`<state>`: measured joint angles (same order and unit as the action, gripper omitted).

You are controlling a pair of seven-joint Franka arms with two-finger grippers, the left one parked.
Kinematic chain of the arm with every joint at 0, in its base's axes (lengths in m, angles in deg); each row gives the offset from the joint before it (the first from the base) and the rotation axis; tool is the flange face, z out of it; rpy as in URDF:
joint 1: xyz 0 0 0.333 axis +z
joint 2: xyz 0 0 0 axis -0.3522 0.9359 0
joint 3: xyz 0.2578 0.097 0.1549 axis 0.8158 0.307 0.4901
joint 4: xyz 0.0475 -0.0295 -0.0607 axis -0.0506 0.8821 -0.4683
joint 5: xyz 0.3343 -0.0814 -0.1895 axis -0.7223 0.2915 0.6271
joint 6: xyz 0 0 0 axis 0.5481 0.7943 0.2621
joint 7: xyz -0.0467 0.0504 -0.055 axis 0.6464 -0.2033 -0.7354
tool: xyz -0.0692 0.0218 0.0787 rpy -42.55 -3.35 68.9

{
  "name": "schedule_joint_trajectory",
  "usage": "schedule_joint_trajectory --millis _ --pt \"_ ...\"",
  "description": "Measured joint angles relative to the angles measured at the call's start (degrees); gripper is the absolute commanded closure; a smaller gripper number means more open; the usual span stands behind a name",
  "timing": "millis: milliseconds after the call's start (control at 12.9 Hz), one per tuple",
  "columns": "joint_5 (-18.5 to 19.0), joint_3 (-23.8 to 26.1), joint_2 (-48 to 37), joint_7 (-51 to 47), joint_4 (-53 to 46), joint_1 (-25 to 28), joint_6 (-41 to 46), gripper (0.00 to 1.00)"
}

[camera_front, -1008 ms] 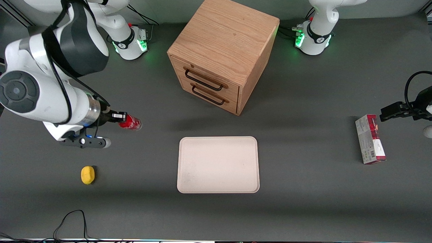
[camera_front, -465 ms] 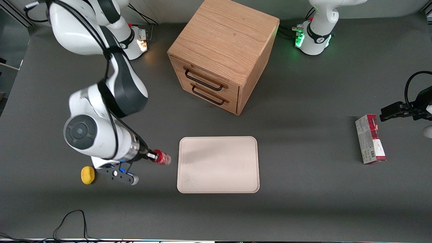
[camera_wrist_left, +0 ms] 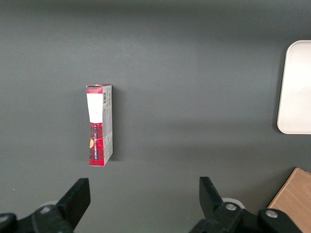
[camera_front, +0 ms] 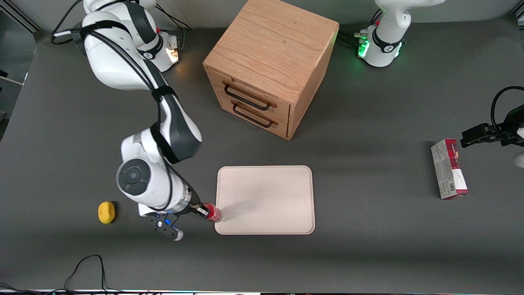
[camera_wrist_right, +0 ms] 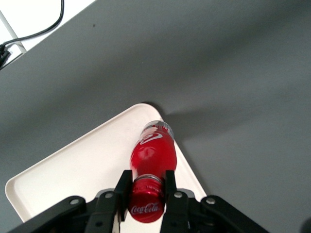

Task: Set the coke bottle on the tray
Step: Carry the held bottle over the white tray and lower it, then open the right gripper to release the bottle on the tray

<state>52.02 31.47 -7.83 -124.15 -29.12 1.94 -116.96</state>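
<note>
My right gripper (camera_front: 203, 211) is shut on the coke bottle (camera_front: 213, 214), a tiny red bottle with a red cap, gripped at the neck. In the right wrist view the bottle (camera_wrist_right: 152, 149) hangs below the gripper (camera_wrist_right: 146, 187), its clear base over the rim of the cream-white tray (camera_wrist_right: 82, 170) near a rounded corner. From the front, the tray (camera_front: 266, 196) lies flat in front of the drawer cabinet, nearer the camera. The bottle is at the tray's near corner on the working arm's side. Whether the bottle touches the tray I cannot tell.
A wooden cabinet (camera_front: 270, 65) with two drawers stands farther from the camera than the tray. A yellow object (camera_front: 106, 212) lies toward the working arm's end. A red-and-white carton (camera_front: 448, 169), also in the left wrist view (camera_wrist_left: 99, 124), lies toward the parked arm's end.
The right arm has carried the bottle toward the camera and toward the tray, from open table beside the cabinet to the tray's near corner. The grip has stayed shut.
</note>
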Motion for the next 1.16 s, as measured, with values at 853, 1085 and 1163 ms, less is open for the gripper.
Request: schedule_joint_trajectory --millis 853,1085,1163 --pt "0.2 0.0 2.6 -2.0 -1.2 1.8 -2.8 0.0" --pt "0.2 0.0 2.7 -2.2 -1.6 2.1 -3.6 0.0" --pt "0.2 0.0 2.7 -2.2 -1.8 2.0 -3.6 0.0"
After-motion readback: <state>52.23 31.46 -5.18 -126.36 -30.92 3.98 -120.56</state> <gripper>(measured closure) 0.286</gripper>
